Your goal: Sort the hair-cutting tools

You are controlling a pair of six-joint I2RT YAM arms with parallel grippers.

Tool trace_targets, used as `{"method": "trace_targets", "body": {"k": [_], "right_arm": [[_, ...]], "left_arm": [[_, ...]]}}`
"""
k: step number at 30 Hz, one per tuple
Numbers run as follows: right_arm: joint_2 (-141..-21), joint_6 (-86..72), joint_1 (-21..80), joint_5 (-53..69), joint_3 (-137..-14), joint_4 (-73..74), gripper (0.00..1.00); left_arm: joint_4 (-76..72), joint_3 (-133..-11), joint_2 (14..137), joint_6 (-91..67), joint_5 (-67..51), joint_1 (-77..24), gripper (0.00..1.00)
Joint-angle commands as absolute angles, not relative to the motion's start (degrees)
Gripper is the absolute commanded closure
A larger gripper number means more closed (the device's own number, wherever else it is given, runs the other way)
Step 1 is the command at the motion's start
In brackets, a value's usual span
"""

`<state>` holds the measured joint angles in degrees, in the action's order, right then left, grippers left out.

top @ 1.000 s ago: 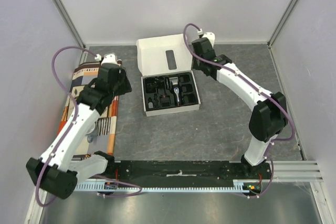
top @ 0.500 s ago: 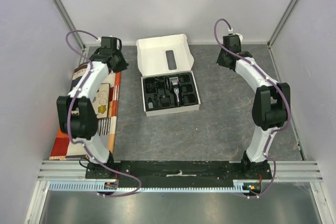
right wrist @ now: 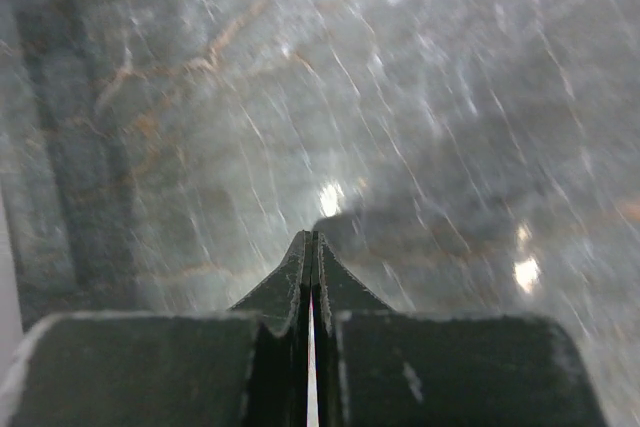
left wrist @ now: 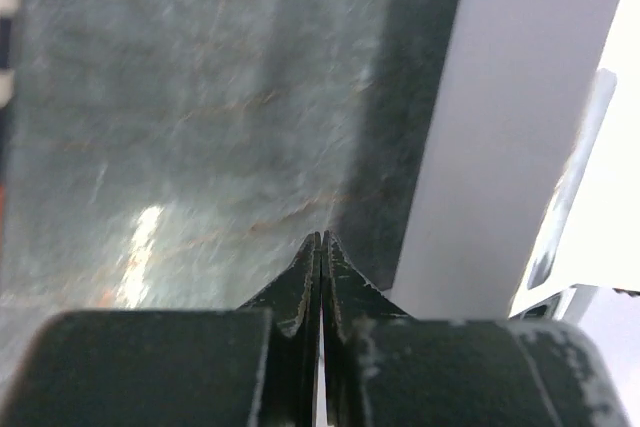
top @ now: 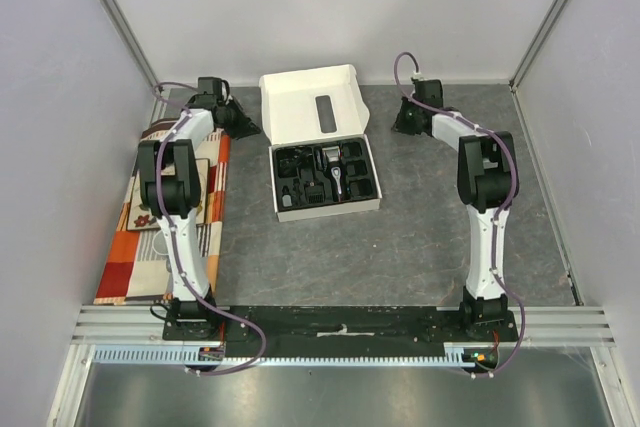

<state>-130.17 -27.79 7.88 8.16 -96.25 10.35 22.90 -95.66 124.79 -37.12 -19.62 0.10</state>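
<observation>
The black clipper with silver blade head (top: 337, 173) lies in the black moulded tray of the open white box (top: 312, 107) at the table's middle back. Other small black pieces (top: 303, 175) sit in the tray's slots; I cannot tell them apart. My left gripper (top: 250, 129) is shut and empty, low over the table just left of the box lid; the wrist view shows its tips (left wrist: 321, 239) near the white box wall (left wrist: 500, 127). My right gripper (top: 400, 127) is shut and empty, low over bare table (right wrist: 400, 97) right of the box.
An orange patterned cloth (top: 165, 217) with a few small things on it lies along the left side. White walls close the back and sides. A black rail (top: 340, 325) runs along the near edge between the arm bases.
Both arms have come down low over the table. The left gripper settled left of the box lid, the right gripper right of it. The box stayed put.
</observation>
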Motion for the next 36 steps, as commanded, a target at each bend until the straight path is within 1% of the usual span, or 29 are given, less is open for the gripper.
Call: {"method": "trace_targets", "body": {"k": [1, 8, 12, 15, 18, 20, 23, 24, 27, 32, 33, 36], "right_arm": [[-135.51, -31.11, 7.47, 16.60, -105.97, 5.10, 1.00], [-144.30, -37.43, 7.47, 22.93, -114.77, 1.50, 1.00], [-148.88, -42.88, 7.91, 28.03, -119.35, -2.54, 1.00], [-152.48, -46.66, 8.70, 32.07, -125.22, -4.65, 1.00], [-154.60, -49.74, 9.84, 35.67, -127.17, -7.98, 1.00], [-155.65, -53.43, 10.10, 39.10, -127.18, -12.82, 1.00], [-155.39, -58.60, 10.20, 42.36, -124.55, -21.33, 1.00], [-154.87, -59.58, 10.20, 43.06, -122.02, -25.97, 1.00], [-152.50, -61.61, 10.37, 45.87, -118.75, -31.71, 1.00], [-146.62, -57.93, 10.63, 46.67, -111.99, -33.40, 1.00], [-143.82, -55.22, 10.72, 45.80, -108.84, -32.79, 1.00], [-138.89, -50.21, 10.72, 44.74, -104.43, -29.81, 1.00]], "left_arm": [[18.98, -104.48, 129.01, -40.95, -27.42, -0.09, 0.98], [17.76, -112.85, 137.80, -43.85, -33.65, -0.18, 0.98], [14.51, -113.90, 141.14, -46.67, -36.56, -0.44, 0.98], [13.01, -114.17, 142.47, -47.55, -38.23, -0.53, 0.98], [10.47, -114.08, 142.73, -48.34, -40.34, -0.53, 0.98], [7.83, -114.08, 142.91, -49.39, -42.97, -0.53, 0.98], [3.62, -113.91, 142.82, -50.80, -47.45, -0.61, 0.98], [2.82, -113.99, 142.56, -51.06, -48.33, -0.62, 0.98], [0.27, -113.56, 141.07, -51.24, -51.32, -0.70, 0.98], [-1.49, -111.89, 137.03, -50.89, -53.70, -0.97, 0.98], [-1.41, -111.45, 136.33, -50.63, -53.79, -0.97, 0.98], [-1.32, -109.61, 133.69, -50.28, -53.96, -1.05, 0.98]]}}
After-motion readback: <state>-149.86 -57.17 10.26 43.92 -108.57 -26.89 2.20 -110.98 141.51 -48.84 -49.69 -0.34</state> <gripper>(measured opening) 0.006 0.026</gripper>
